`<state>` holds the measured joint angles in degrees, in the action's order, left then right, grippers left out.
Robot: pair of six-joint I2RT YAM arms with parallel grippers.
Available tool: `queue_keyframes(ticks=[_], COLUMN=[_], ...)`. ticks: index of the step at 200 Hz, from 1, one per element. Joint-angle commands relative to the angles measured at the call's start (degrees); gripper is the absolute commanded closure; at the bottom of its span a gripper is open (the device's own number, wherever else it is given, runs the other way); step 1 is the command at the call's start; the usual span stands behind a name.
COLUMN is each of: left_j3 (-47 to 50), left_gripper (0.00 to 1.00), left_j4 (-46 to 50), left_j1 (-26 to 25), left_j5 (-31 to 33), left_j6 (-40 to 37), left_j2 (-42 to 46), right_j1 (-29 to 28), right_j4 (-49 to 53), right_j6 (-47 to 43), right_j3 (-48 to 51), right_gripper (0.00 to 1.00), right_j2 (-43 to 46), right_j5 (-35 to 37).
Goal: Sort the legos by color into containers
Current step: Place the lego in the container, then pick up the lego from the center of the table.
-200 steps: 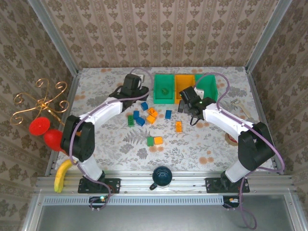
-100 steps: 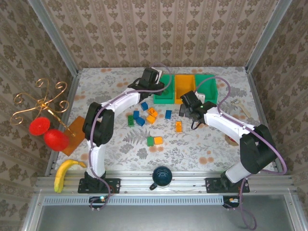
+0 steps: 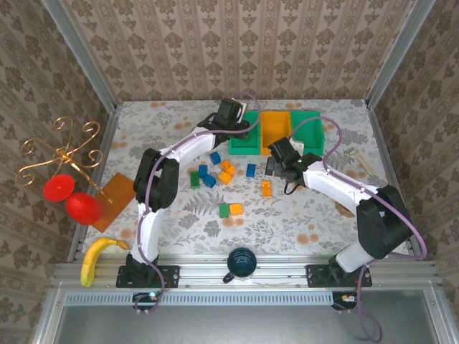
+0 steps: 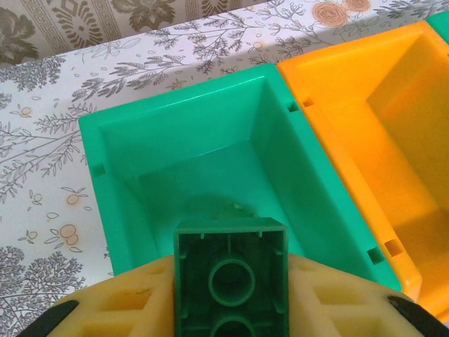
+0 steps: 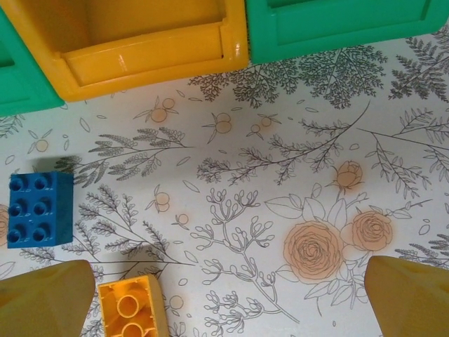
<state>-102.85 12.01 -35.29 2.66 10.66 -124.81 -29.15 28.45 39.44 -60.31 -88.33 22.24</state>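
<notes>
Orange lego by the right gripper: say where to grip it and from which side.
Come straight down and pinch the orange lego across its two long flat sides. It lies flat, clear of the blue lego, and the open right gripper is turned to close across them.

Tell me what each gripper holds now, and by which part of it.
The left gripper holds a green lego by its two opposite sides, over the left green bin. The right gripper, jaws open, holds nothing.

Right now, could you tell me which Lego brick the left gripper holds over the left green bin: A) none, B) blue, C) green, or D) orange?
C: the left gripper is shut on a green Lego brick above the left green bin.
</notes>
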Motion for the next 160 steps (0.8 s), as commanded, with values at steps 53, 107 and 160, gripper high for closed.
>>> queue_keyframes(ticks=[53, 107, 160], left_j3=[0.1, 7.3, 24.5], left_gripper=[0.44, 0.31, 0.04], left_j4=[0.8, -1.8, -6.4], left_j1=[-0.2, 0.0, 4.1], left_j5=[0.5, 2.5, 5.6], left_j6=[-0.3, 0.2, 4.4], left_j2=[5.2, 14.6, 29.4], right_j1=[-1.5, -3.7, -6.5], right_j4=[-1.6, -2.6, -4.3], right_j6=[-0.9, -3.9, -8.4], right_j3=[-1.1, -3.4, -8.5], right_gripper=[0.0, 0.01, 0.07], right_j2=[0.5, 0.0, -4.9], right_j5=[-0.6, -1.8, -6.5])
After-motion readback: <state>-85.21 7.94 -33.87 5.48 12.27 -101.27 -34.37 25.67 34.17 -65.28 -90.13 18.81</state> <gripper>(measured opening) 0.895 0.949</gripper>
